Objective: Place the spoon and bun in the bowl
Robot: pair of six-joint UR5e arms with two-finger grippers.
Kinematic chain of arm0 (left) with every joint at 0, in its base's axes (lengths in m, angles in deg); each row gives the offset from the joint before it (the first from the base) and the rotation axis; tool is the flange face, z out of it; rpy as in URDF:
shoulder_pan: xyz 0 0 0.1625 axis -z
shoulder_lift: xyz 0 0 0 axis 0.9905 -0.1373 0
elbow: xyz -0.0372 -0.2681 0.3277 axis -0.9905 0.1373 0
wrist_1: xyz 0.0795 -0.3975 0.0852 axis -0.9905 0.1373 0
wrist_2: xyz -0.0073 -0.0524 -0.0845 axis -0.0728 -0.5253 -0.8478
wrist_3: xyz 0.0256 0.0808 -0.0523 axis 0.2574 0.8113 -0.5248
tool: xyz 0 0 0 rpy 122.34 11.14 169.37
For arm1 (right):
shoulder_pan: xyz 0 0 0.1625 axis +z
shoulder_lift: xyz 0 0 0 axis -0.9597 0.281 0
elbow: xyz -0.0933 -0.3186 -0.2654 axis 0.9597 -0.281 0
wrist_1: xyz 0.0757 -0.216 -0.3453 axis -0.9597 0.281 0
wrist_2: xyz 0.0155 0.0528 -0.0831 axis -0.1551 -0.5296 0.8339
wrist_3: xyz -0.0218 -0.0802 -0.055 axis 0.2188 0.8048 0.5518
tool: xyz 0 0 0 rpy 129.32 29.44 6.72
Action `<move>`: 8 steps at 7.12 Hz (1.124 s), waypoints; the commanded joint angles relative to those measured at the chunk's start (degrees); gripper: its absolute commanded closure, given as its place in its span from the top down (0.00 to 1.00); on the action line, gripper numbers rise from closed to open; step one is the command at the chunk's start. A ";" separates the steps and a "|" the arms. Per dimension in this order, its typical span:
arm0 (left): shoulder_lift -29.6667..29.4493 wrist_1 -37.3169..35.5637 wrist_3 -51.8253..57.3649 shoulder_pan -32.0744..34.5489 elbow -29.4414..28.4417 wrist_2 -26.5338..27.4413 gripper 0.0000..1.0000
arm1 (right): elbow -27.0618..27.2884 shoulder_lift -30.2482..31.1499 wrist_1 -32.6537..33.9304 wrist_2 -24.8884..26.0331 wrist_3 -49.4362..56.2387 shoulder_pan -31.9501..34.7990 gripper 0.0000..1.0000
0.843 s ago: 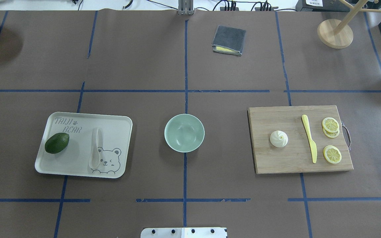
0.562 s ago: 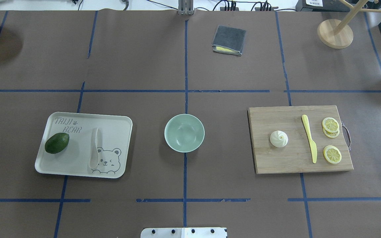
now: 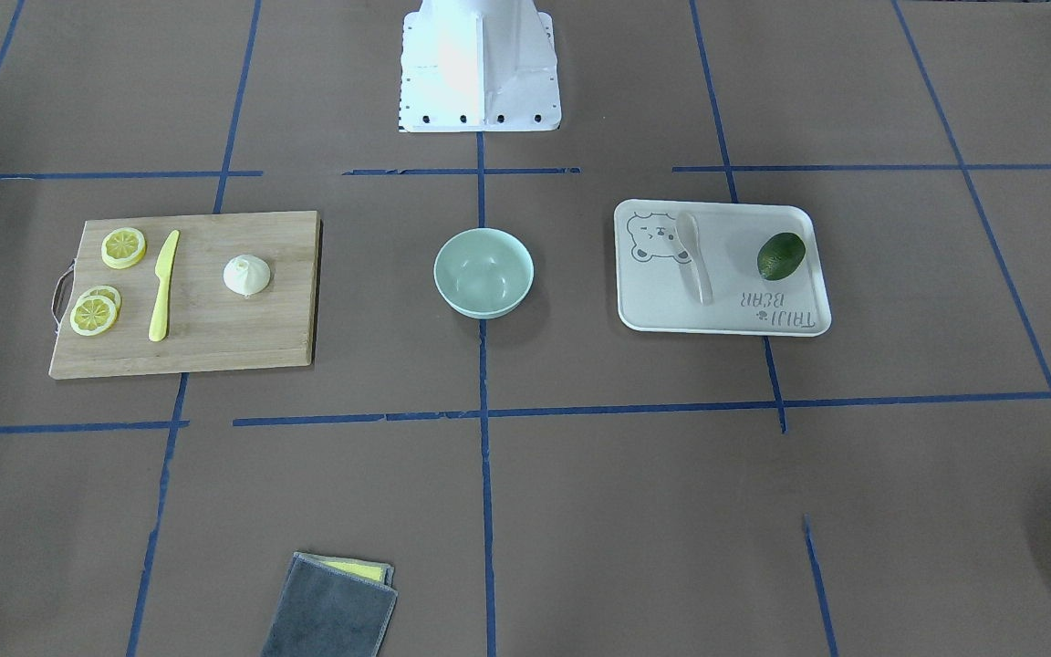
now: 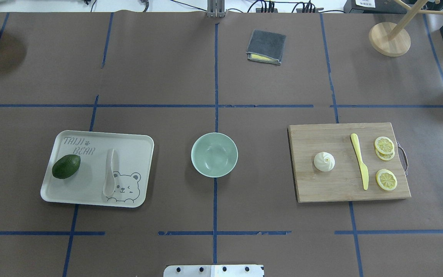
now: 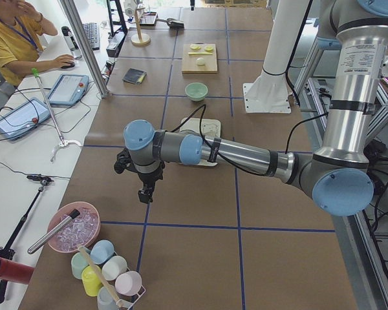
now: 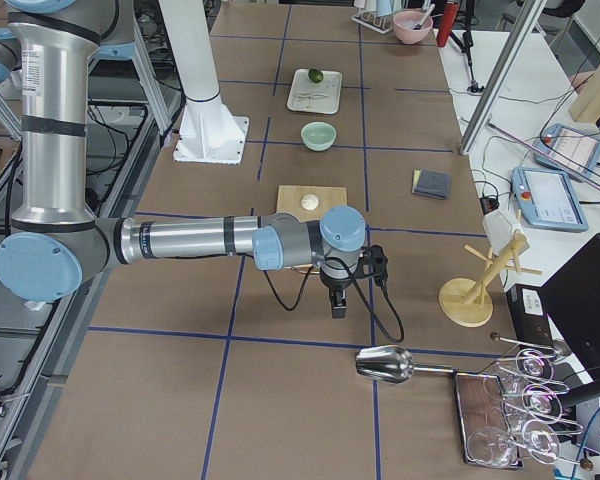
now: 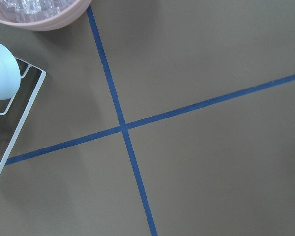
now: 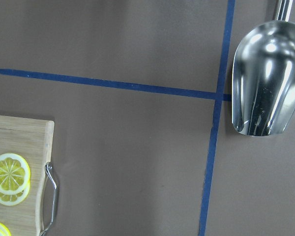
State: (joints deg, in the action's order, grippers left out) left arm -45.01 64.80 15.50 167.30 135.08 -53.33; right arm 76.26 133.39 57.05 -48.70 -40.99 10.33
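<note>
Nothing in the bowl (image 4: pixel 214 154) yet: it sits empty at mid-bench. The spoon (image 4: pixel 109 172) lies on the bear tray (image 4: pixel 137 146) toward the left end, the bun (image 4: pixel 324 161) on the cutting board (image 4: pixel 321 188) toward the right end. The left gripper (image 5: pixel 144 194) and right gripper (image 6: pixel 338 306) hang over the far ends, well away from both items. Whether they are parted or closed cannot be told. Both pickups are not yet done.

Bowl (image 4: pixel 214 154) is sitting mid-tabletop (image 4: pixel 167 77). Tray (image 4: pixel 129 142) is lying to its left, carrying spoon (image 4: pixel 110 172) nearer the bowl and avocado (image 4: pixel 66 166) further out. Cutting board (image 4: pixel 321 188) is lying to its right, carrying bun (image 4: pixel 324 161), then knife (image 4: pixel 360 161), then lemon slices (image 4: pixel 386 179) outermost.
</note>
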 commanded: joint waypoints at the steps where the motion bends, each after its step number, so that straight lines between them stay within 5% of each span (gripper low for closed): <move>1: 0.00 6.89 -1.63 -5.01 2.64 -0.89 1.00 | -0.52 -0.18 -0.08 -5.00 0.31 -0.60 1.00; 3: -0.69 9.75 -17.67 -17.29 8.60 -5.29 1.00 | 0.18 -0.27 -0.08 -6.27 -0.04 -2.70 1.00; 5: -2.19 15.36 -41.50 -26.44 12.66 0.40 1.00 | 0.27 -0.35 -0.08 -6.36 -0.04 -3.50 1.00; 8: -11.06 17.76 -67.68 -43.66 8.56 16.71 1.00 | 0.71 -0.44 -0.08 -6.45 -0.13 -3.50 1.00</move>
State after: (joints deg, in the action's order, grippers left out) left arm -53.07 82.14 -43.38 130.55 145.39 -43.68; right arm 76.74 132.98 56.97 -55.08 -41.05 6.87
